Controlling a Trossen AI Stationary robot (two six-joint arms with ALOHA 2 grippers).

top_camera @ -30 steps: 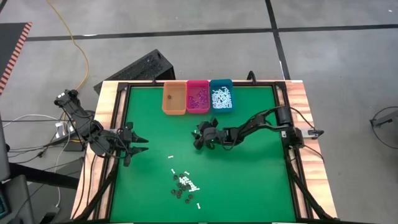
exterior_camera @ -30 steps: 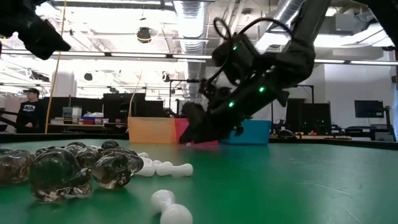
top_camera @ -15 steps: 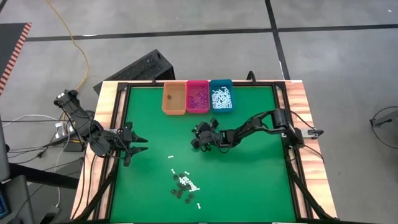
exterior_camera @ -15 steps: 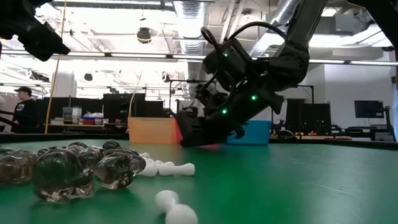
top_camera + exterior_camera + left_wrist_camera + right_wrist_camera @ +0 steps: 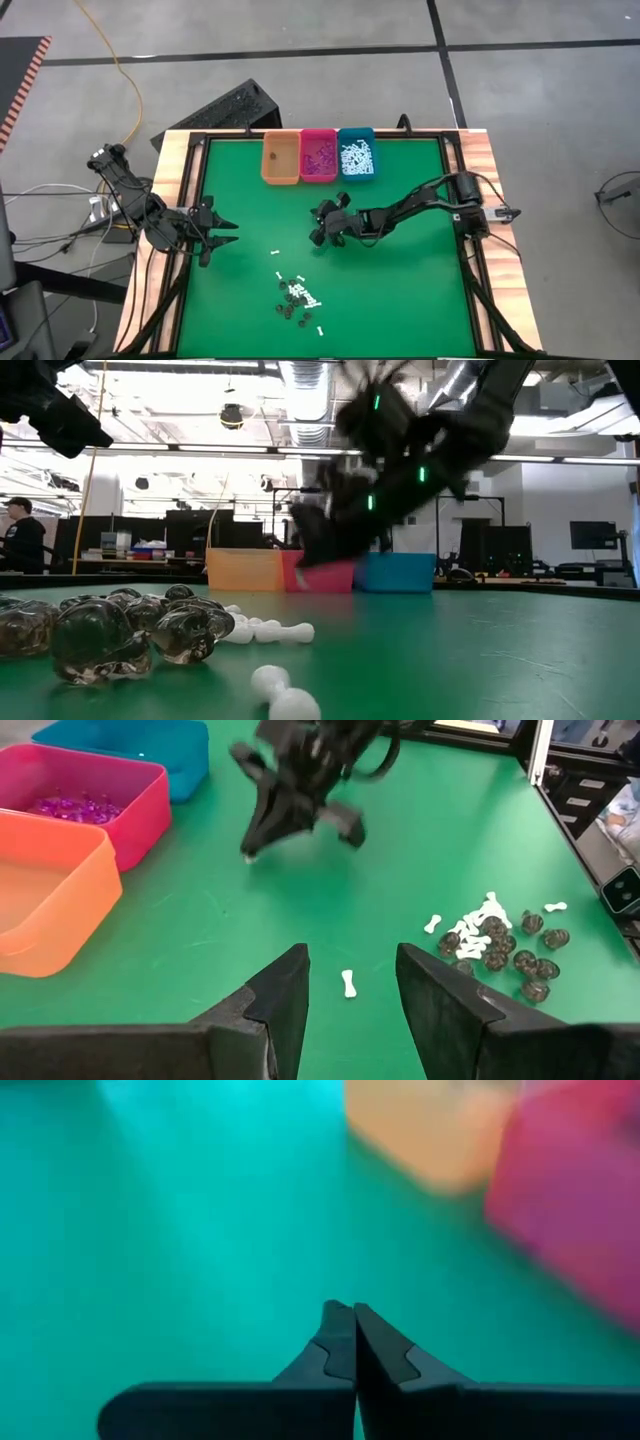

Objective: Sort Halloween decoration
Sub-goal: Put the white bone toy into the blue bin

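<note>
Three rectangular plastic bins sit touching in a row at the green table's [image 5: 400, 300] twelve o'clock edge: orange bin [image 5: 280, 158], contents not discernible; pink bin [image 5: 319, 155] with purple bits; teal bin [image 5: 356, 153] heaped with white sticks. Loose Halloween decoration pieces [image 5: 297, 295], white short sticks and dark brown-black bits, cluster toward six o'clock from table centre, with a few single white sticks scattered nearby. Right gripper [image 5: 322, 227] hangs near centre, above the felt, fingers pressed together; nothing visible between them. Left gripper [image 5: 224, 233] waits at nine o'clock, fingers [image 5: 285, 995] parted and empty.
</note>
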